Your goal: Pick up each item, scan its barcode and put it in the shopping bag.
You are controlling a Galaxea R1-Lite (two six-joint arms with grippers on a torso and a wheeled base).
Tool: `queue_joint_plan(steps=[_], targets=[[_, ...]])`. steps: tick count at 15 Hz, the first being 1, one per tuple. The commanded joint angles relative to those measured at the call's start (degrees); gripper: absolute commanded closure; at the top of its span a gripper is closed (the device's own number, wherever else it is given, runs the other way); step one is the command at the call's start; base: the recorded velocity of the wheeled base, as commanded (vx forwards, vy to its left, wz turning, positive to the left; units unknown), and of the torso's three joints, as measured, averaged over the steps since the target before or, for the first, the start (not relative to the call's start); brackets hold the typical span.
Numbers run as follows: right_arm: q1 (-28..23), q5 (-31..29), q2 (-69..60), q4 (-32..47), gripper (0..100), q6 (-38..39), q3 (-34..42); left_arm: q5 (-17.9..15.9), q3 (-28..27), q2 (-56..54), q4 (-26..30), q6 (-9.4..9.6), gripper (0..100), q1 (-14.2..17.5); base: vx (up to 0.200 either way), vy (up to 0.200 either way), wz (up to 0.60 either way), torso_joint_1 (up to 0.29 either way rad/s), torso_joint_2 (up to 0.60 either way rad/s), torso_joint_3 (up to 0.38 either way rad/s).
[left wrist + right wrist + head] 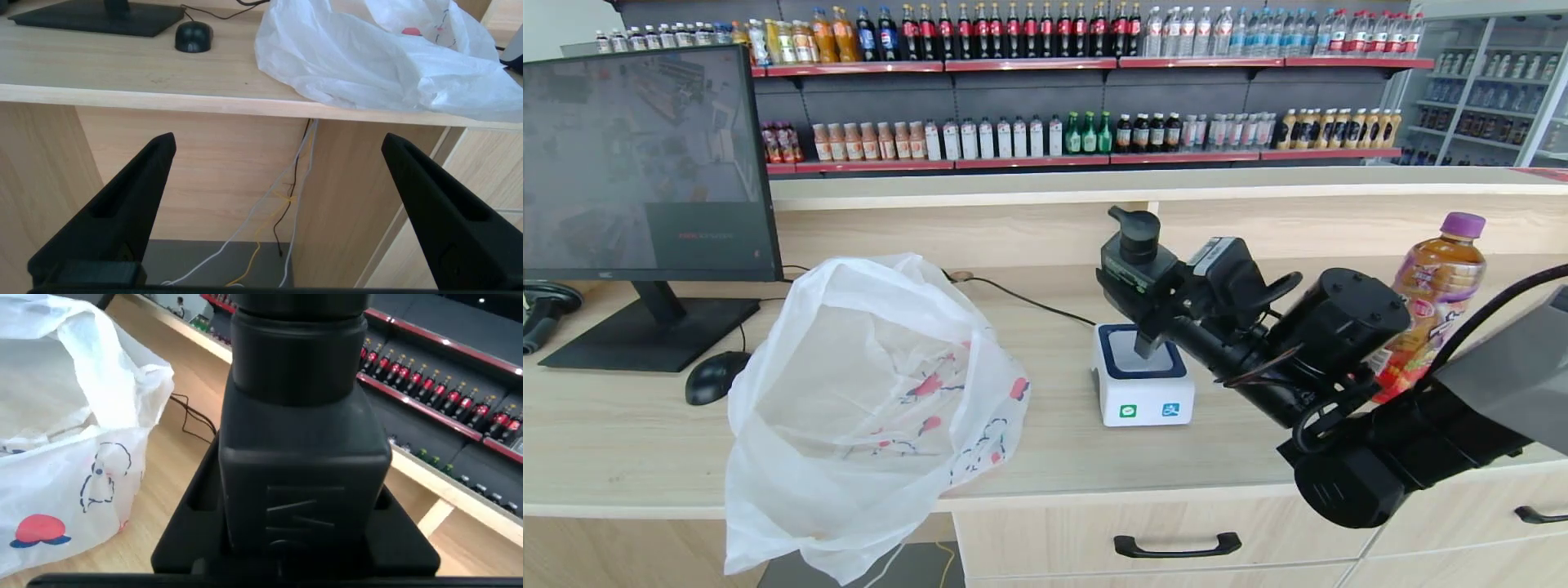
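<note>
On the counter (629, 433), left to right: one white shopping bag (866, 392), one barcode scanner (1143, 384), one purple-capped drink bottle (1437, 286). Below the counter edge, left gripper (278, 212) spread wide, holding nothing. Over the scanner, right gripper (1142, 322) clamped on one black bottle (1131, 245).

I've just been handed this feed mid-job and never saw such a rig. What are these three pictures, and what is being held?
It is a two-armed robot at a shop counter. The wide picture is from its head; the other two are from cameras on each wrist. The right gripper is shut on a black bottle, held above the white scanner. The left gripper is open, low in front of the counter. On the counter: a white shopping bag, a mouse, a monitor and a purple-capped drink bottle.
</note>
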Motion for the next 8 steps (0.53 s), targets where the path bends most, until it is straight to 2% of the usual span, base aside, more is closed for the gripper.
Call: queue_joint_plan(steps=[1,6,8], targets=[[-0.35,2.34,0.80,-0.06,100,-2.84,-0.54,0.01,0.00,-0.02,-0.02,-0.02,0,0.00,0.000,0.000,0.00,0.000,0.00,0.000],[-2.55,8.93,0.80,-0.06,100,-10.40,2.27,0.01,0.00,-0.02,-0.02,-0.02,0,0.00,0.000,0.000,0.00,0.000,0.00,0.000],[-6.41,13.50,0.80,-0.06,100,-12.86,3.15,0.01,0.00,-0.02,-0.02,-0.02,0,0.00,0.000,0.000,0.00,0.000,0.00,0.000]])
